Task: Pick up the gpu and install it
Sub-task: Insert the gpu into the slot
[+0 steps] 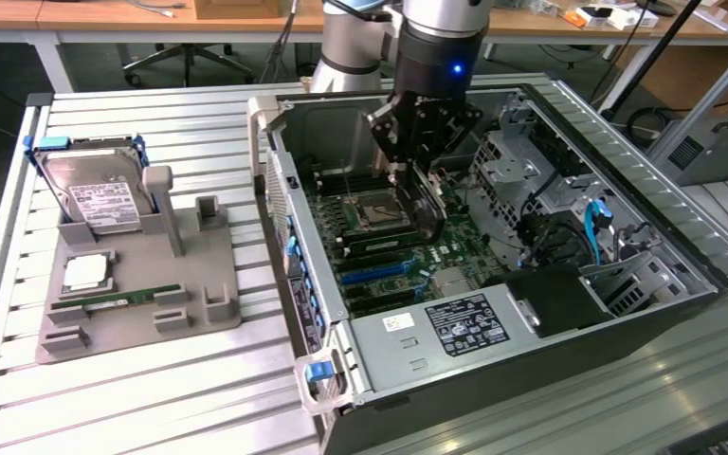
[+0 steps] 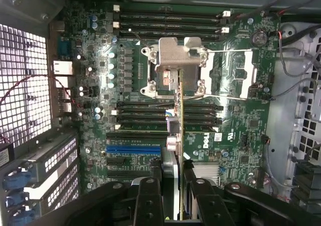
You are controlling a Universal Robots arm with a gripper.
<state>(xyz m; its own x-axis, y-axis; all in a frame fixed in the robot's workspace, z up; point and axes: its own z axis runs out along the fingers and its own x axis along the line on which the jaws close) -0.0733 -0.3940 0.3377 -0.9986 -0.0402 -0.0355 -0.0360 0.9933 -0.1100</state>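
Observation:
The gpu [image 1: 425, 204] is a thin dark card hanging on edge inside the open computer case [image 1: 338, 360], over the motherboard [image 1: 383, 261] and beside the CPU socket [image 1: 371, 213]. My gripper [image 1: 412, 163] is shut on its upper edge. In the wrist view the gpu [image 2: 181, 115] is edge-on, a narrow line running from between my fingers [image 2: 149, 198] across the black memory slots towards the CPU socket [image 2: 175, 60]. The blue slot [image 2: 133, 148] lies beside the card on the motherboard [image 2: 125, 85]. The card appears to hang above the board without touching it.
On the exterior view's left, a grey fixture [image 1: 193, 275] holds a hard drive [image 1: 99, 194], a CPU [image 1: 86, 273] and a green memory stick [image 1: 124, 300]. Inside the case, a drive cage [image 1: 516, 156], blue cables [image 1: 595, 223] and a black shroud [image 1: 554, 299] stand near the card.

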